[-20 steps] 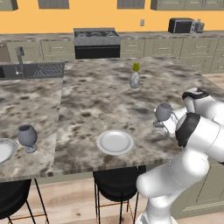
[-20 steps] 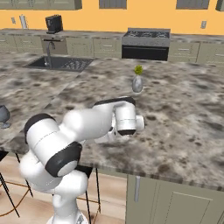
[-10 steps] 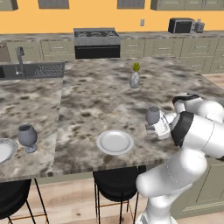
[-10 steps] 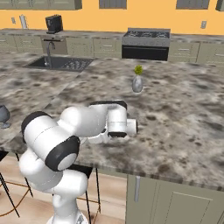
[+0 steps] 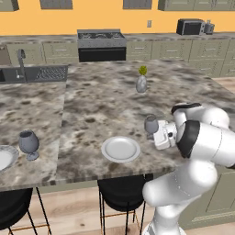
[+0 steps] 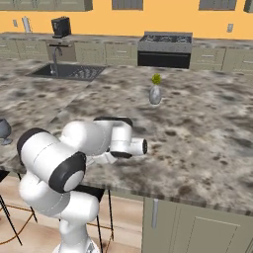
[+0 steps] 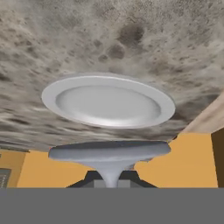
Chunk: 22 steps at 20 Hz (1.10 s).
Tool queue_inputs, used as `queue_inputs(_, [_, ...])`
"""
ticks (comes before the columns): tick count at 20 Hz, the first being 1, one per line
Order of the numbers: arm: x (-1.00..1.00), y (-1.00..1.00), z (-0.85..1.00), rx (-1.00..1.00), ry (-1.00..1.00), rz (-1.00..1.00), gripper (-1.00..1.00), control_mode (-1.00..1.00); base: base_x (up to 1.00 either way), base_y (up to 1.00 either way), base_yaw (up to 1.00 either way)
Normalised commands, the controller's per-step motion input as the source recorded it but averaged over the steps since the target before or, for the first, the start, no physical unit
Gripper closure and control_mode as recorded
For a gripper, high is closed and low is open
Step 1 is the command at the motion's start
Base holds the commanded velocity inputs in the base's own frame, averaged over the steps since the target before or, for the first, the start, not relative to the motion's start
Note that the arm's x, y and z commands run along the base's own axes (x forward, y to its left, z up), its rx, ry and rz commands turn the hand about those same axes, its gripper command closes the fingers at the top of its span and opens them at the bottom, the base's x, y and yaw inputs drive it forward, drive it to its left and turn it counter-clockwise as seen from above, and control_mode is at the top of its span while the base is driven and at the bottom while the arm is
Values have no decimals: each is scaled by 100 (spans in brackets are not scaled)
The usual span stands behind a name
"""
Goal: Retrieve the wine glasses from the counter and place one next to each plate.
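My gripper (image 5: 153,136) is shut on the stem of a grey-blue wine glass (image 5: 151,124), held upright just above the island top, a little right of a white plate (image 5: 120,149). In the hand view the glass's round base (image 7: 109,151) lies right before the fingers, with the same plate (image 7: 108,101) beyond it. A second wine glass (image 5: 28,143) stands at the island's left end beside another plate (image 5: 2,158) cut by the frame edge; this glass (image 6: 4,129) also shows at the left of the right base view. The counter (image 5: 137,36) runs along the orange back wall.
A grey vase with a yellow-green sprig (image 5: 142,82) stands on the island (image 5: 92,105) behind the held glass. A sink with a faucet (image 5: 36,73) is at the far left. Black stools (image 5: 121,193) stand under the island's near edge.
The arm has carried the held glass leftward and lower, from farther right over the island toward the plate. The other glass and both plates have stayed put.
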Motion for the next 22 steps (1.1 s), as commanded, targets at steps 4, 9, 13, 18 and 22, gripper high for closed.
queue_inputs(4, [44, -9, -35, -7, 0, 0, 100, -100, 0, 0, 0])
queue_inputs(9, [31, -29, -38, -4, 0, 1, 100, -100, 0, 0, 0])
queue_inputs(13, [22, -33, -41, -1, 0, 5, 100, -100, 0, 0, 0])
queue_inputs(18, [34, -12, -45, 0, 0, 3, 100, -100, 0, 0, 0])
queue_inputs(22, [51, -9, -47, 0, 0, 0, 100, -100, 0, 0, 0])
